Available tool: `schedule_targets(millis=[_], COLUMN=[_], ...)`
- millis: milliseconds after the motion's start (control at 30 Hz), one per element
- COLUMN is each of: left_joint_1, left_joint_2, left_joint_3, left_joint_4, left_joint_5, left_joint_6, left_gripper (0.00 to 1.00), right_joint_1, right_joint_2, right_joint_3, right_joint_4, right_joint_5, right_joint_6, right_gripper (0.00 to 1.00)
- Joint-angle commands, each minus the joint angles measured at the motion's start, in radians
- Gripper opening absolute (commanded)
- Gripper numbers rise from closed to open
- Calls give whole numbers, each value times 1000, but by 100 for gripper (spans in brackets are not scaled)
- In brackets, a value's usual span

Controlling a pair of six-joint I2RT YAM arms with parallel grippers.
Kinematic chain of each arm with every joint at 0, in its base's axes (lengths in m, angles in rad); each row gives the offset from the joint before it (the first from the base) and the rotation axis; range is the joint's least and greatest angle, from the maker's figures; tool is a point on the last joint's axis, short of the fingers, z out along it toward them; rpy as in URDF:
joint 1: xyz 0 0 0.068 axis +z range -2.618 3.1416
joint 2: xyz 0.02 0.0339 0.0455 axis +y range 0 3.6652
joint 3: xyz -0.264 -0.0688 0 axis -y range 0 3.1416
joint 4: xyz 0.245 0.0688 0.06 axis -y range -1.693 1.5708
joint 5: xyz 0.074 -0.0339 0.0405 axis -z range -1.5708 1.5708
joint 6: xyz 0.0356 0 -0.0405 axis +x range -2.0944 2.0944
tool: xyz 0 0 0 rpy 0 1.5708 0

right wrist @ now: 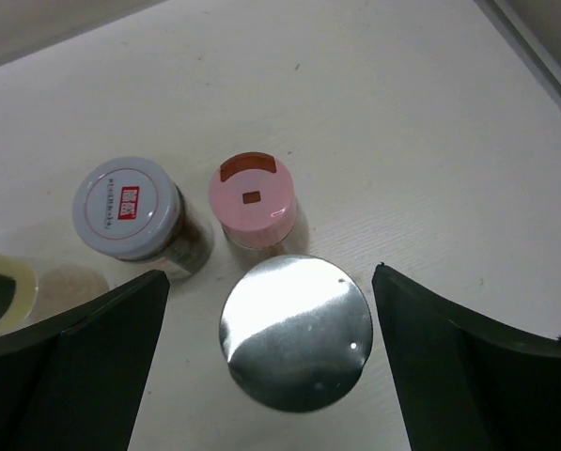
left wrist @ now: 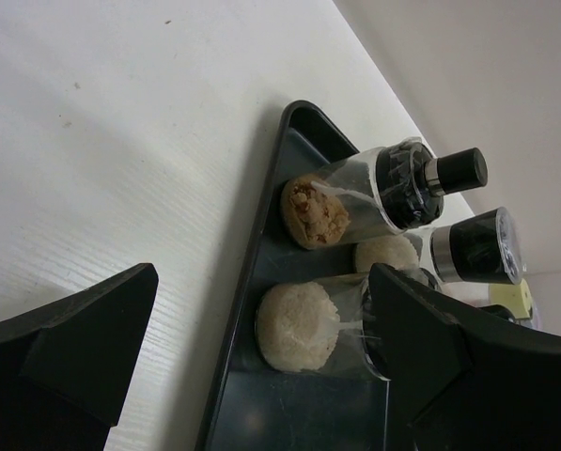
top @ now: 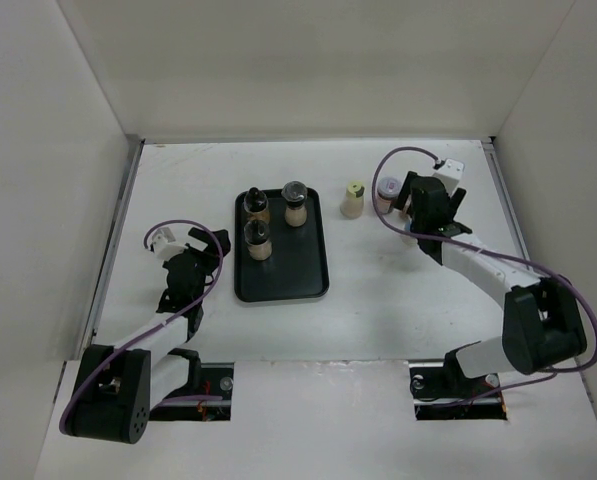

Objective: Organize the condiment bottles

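Condiment bottles [top: 294,203] stand three on the black tray [top: 281,280] on the table [top: 378,320]. At the tray's 2 o'clock stand a yellow-capped bottle [top: 353,198], a grey-capped bottle [right wrist: 128,209] and a pink-capped bottle [right wrist: 253,199]. The right pincer [right wrist: 271,274] is released, spread either side of a silver-capped bottle [right wrist: 296,334] without touching. The left pincer [left wrist: 261,287], at the tray's 9 o'clock, is released too

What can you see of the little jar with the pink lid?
The pink-lidded jar stands upright on the white table, seen from above. Its round, plastic-looking cap carries a reddish-brown curved tab at one edge and a small brown mark at the centre. A grey-lidded jar stands beside it and a silver-lidded jar close by; contact cannot be judged. Nothing grips it.
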Motion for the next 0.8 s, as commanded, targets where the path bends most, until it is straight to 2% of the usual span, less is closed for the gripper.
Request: schedule_targets(millis=[0, 100, 267, 333, 467, 567, 767], left_joint_1=[-4, -2, 2, 1, 7, 1, 10], left_joint_2=[-13, -7, -22, -22, -17, -25, -37], left_joint_3=[9, 9, 9, 7, 6, 6, 3], left_joint_4=[62, 60, 56, 56, 59, 56, 52], left_joint_5=[6, 0, 6, -5, 12, -6, 2], left_joint_6=[-5, -2, -3, 0, -8, -2, -2], left_gripper=[100, 100, 100, 100, 100, 100, 100], right_joint_1=[-31, -31, 1, 30, 154, 265, 438], right_joint_2=[35, 71, 51, -2, -110, -127, 29], right_joint_3=[52, 68, 54, 45, 45, 77, 207], right_joint_4=[33, 21, 16, 7, -7, -4, 105], right_joint_5=[-19, -26, -17, -5, 32, 15, -91], right_joint_6=[25, 28, 25, 20, 5, -12, -12], right_gripper=[92, 84, 52, 44, 43, 43, 42])
